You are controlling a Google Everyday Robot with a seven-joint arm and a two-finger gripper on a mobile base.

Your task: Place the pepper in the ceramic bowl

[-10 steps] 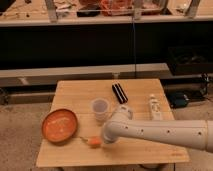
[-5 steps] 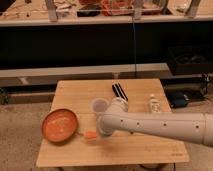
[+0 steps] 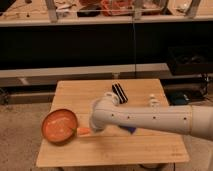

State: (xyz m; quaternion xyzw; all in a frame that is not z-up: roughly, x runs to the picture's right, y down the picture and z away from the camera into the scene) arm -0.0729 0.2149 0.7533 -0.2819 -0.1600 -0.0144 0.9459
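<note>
The pepper (image 3: 84, 131) shows as a small orange shape on the wooden table (image 3: 145, 150), just beside the ceramic bowl (image 3: 59, 126) at its 3 o'clock edge; whether the two touch cannot be told, and the green stem shows at the rim. Most of the pepper sticks out to the 9 o'clock side of the end of the white arm (image 3: 150, 119), which reaches in from the 3 o'clock side of the view and is cut off there. The gripper (image 3: 93, 128) sits at the arm's tip, right by the pepper, but the bulky wrist covers its fingers, so I cannot tell how wide it stands or whether it holds the pepper. The bowl, orange-brown with a paler inside, rests near the table's 9 o'clock edge. A scrap of blue (image 3: 131, 130) peeks from under the arm, perhaps a sponge. At 12 o'clock from the wrist lies a dark ribbed block (image 3: 119, 92), and at 2 o'clock a small white bottle (image 3: 153, 102) stands upright.
</note>
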